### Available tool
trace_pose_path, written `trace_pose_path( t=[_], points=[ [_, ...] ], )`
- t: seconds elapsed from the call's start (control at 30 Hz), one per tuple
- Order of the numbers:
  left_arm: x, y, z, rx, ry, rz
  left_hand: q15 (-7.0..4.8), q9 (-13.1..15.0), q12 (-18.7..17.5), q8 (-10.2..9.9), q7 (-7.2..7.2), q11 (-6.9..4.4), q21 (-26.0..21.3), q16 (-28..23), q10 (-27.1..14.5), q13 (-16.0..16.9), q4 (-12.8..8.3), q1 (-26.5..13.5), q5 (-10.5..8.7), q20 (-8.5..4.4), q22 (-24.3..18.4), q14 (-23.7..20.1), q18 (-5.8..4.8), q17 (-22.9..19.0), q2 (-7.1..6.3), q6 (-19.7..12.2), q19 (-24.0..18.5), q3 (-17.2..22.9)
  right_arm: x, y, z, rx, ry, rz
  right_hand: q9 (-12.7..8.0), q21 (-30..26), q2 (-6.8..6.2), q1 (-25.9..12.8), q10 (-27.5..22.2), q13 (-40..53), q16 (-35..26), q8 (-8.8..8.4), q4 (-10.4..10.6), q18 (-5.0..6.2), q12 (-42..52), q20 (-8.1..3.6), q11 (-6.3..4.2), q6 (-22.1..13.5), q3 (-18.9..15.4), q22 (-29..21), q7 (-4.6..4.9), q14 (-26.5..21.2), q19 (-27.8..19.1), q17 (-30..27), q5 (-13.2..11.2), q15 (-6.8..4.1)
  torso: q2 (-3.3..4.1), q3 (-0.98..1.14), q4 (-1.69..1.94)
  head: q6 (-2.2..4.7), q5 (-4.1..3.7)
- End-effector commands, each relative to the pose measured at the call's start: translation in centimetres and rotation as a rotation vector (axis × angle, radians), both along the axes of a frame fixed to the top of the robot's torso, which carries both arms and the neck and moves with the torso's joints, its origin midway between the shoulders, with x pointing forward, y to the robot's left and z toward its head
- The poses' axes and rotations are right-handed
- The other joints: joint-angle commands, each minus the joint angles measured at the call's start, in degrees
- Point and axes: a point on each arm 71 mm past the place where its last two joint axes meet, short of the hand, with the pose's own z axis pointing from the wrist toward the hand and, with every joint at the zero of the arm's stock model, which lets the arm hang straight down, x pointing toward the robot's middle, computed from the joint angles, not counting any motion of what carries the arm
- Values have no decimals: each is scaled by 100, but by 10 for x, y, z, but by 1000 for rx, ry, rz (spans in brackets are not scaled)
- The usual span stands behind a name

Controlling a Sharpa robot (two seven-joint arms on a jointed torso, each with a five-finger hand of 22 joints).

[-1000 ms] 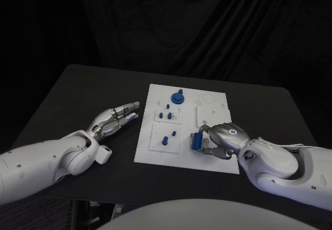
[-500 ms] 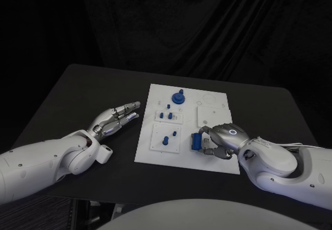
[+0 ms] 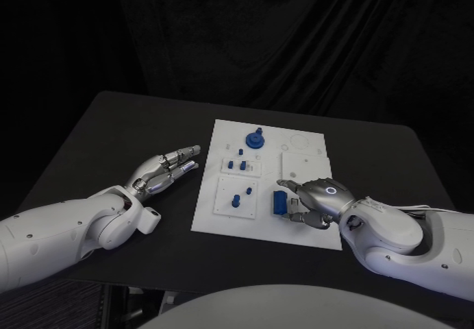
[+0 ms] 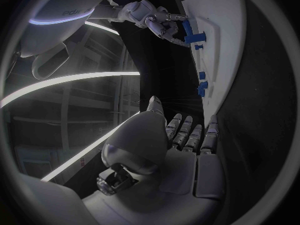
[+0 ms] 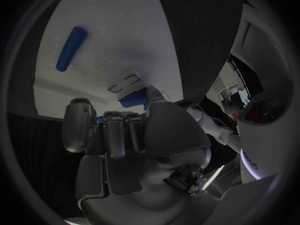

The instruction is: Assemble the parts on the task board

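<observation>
Near the task board's (image 3: 300, 229) front edge, toward its right corner, the right hand (image 3: 314, 200) is opening, its fingers beside a blue part (image 3: 281, 201). Off the board's left edge, above the black table (image 3: 118, 130), the left hand (image 3: 166, 168) hovers flat, fingers extended together, holding nothing.

The left hand (image 4: 178, 145) hovers open-fingered beside the task board (image 4: 219, 45), where the right hand (image 4: 156, 17) touches a blue part (image 4: 189, 29).
</observation>
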Motion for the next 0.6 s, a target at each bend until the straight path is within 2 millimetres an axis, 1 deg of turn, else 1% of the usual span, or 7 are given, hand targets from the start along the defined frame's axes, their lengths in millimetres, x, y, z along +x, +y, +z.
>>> trace_pose_path(
  t=[0.03,0.17,0.2,0.23,0.5,0.57,0.6],
  points=[
    [-1,-2,3,-40,-36,-19,23,6,4,24,-7,53,26,24,-1,2,11,-51,-9,-4,-9,28,62,8,4,-3,21,-21,-1,1,0,1,2,10,-31,-22,-115,0,566,1478,-32,-87,-10,14,-5,-1,-4,-94,-47,1018,133,429,-26,1097,6,17,-2,1,-9,-1,4],
    [-2,-2,3,-40,-35,-19,23,6,4,24,-7,53,26,24,-1,2,11,-51,-9,-4,-9,28,62,8,4,-3,21,-21,-2,1,1,10,-5,5,-53,-21,-557,-43,585,1492,-30,-158,131,11,4,-15,-10,-237,5,1022,132,433,-18,1103,36,8,-6,3,-8,-1,11],
    [-2,-2,3,-40,-35,-19,23,6,4,24,-5,54,26,24,-1,2,11,-55,-9,-4,-12,27,61,8,4,-2,19,-21,-2,0,1,13,-7,3,-45,-25,-880,-29,599,1502,-29,-117,514,10,11,-17,-10,-254,288,1023,133,435,-15,1106,56,6,-7,2,-8,-1,11],
    [-2,-2,3,-40,-34,-19,23,6,4,24,-5,54,26,24,-1,2,11,-55,-9,-4,-12,27,61,8,4,-2,19,-21,-2,0,2,16,-9,0,-39,-21,-949,-12,607,1508,-27,-79,573,9,15,-15,-5,-242,331,1024,141,436,-12,1109,56,9,-8,3,-8,-1,12],
    [-2,-1,2,-38,-33,-16,24,6,0,24,-3,55,27,24,-3,2,10,-59,-9,-4,-10,28,61,8,4,-2,20,-20,-4,-3,8,63,-40,-20,13,40,-1275,-349,607,1508,-15,239,616,-5,15,2,23,-43,321,1044,177,450,32,1134,122,31,-10,6,-14,-1,24],
    [-2,-1,2,-37,-33,-16,24,6,0,24,-3,55,27,24,-3,2,10,-59,-9,-4,-10,28,61,8,4,-2,20,-20,-4,-4,9,84,-42,-26,53,72,-1176,-468,607,1508,-9,460,613,-12,15,5,27,152,368,1053,183,456,53,1147,106,33,-9,6,-11,-1,13],
    [-2,-1,2,-37,-32,-16,24,6,0,24,-3,55,27,24,-3,2,10,-59,-9,-4,-10,28,61,8,4,-2,20,-20,-5,-5,9,90,-42,-28,74,83,-994,-490,607,1508,-5,601,600,-15,15,8,31,279,463,1057,186,461,62,1156,71,36,-9,7,-13,-1,12]
  ],
)
